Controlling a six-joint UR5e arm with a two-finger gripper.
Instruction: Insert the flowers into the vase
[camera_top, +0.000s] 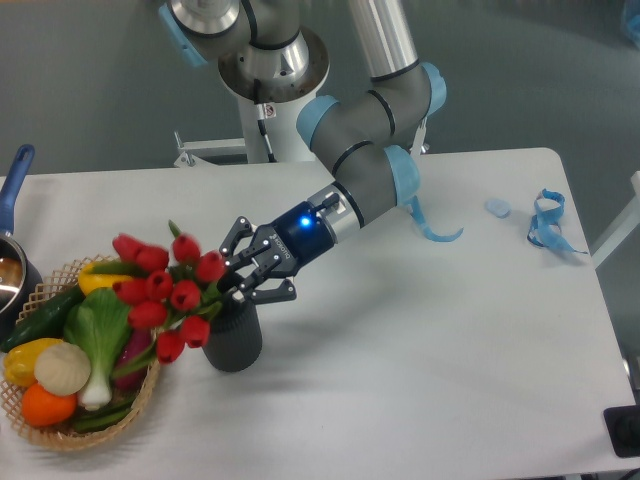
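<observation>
The flowers (165, 290), red tulip buds with green leaves, lean out to the left over the mouth of the vase (233, 338), and their stems go down into it. The buds are slightly blurred. The vase, a short dark grey cylinder, stands upright on the white table beside the basket. My gripper (248, 268) hovers just above the vase's right rim, at the base of the bunch. Its fingers (282, 292) are spread apart and it looks open. The stems themselves are hidden by the leaves and the fingers.
A wicker basket (60, 438) of vegetables sits at the left, touching the tulip heads. A blue-handled pot (14, 178) is at the far left edge. Blue ribbons (548, 222) and a small pale object (497, 207) lie at the right. The robot base (272, 75) stands behind.
</observation>
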